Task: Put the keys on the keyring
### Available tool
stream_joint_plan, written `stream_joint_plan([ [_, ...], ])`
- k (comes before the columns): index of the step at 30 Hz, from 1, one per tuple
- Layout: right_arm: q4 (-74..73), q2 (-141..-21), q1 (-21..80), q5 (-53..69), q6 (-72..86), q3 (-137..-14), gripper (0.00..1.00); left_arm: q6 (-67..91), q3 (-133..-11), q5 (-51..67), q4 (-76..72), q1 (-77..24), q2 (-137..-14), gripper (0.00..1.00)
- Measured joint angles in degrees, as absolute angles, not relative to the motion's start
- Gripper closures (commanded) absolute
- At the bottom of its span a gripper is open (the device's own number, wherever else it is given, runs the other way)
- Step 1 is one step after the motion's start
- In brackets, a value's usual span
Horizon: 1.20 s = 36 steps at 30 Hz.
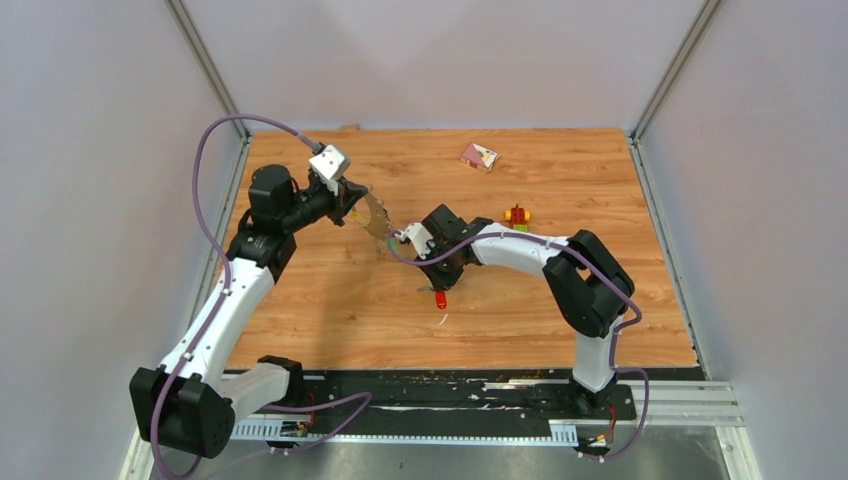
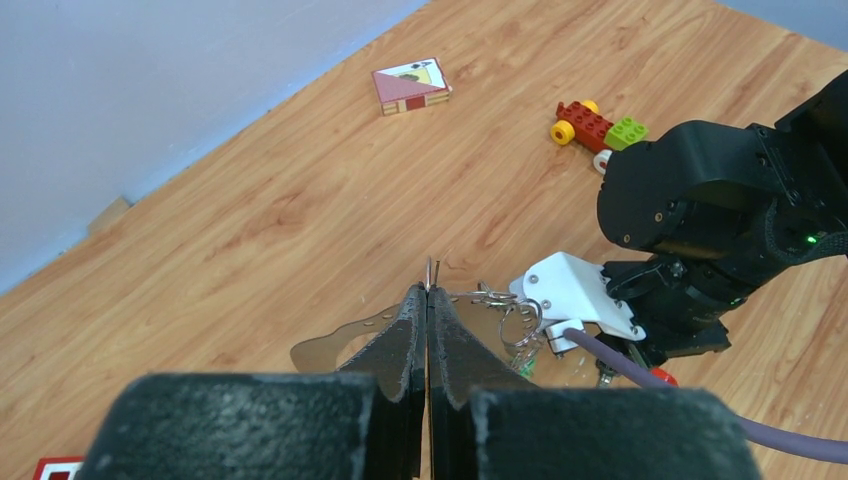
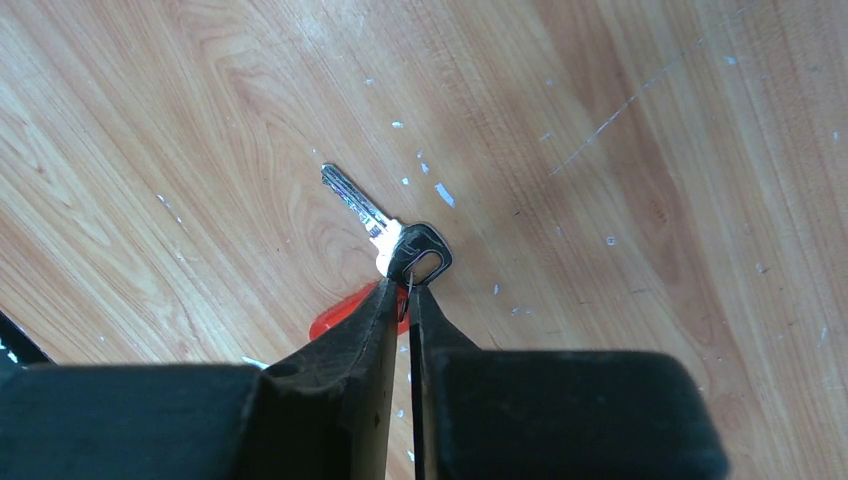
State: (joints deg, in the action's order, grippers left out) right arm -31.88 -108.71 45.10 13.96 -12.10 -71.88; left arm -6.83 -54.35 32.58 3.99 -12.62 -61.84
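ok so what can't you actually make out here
the red key: right wrist view, mostly behind a finger of the right gripper pinching the black-headed key.
the keyring: left wrist view, partly behind the left gripper; tiny in the top view.
any keys on it: too small in every view.

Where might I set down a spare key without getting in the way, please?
Bare wood: the far right corner, right of the bricks, and the near left, left of the red key. Crowded: the middle, around the keyring.
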Motion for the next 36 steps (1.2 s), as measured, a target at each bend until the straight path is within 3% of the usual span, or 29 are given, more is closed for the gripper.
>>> stream_joint_plan([
  [5,-31.90,-108.22,45.10,13.93,-12.73,-71.88,1.00,-6.81,-54.35,32.56,3.99,-12.62,-61.76,1.00],
  [16,-30.61,-101.51,44.97,14.63,-17.47,-68.31,1.00,-7.18,-54.33,32.99,4.03,-12.62,-61.45,1.00],
  [24,-29.36,-91.15,43.27,22.72,-26.65,-63.22,1.00,-10.90,-53.23,38.83,5.96,-12.86,-61.14,1.00],
  [36,-31.70,-74.48,40.93,36.16,-38.22,-62.11,1.00,-21.08,-53.17,42.13,13.74,-23.29,-60.40,1.00],
])
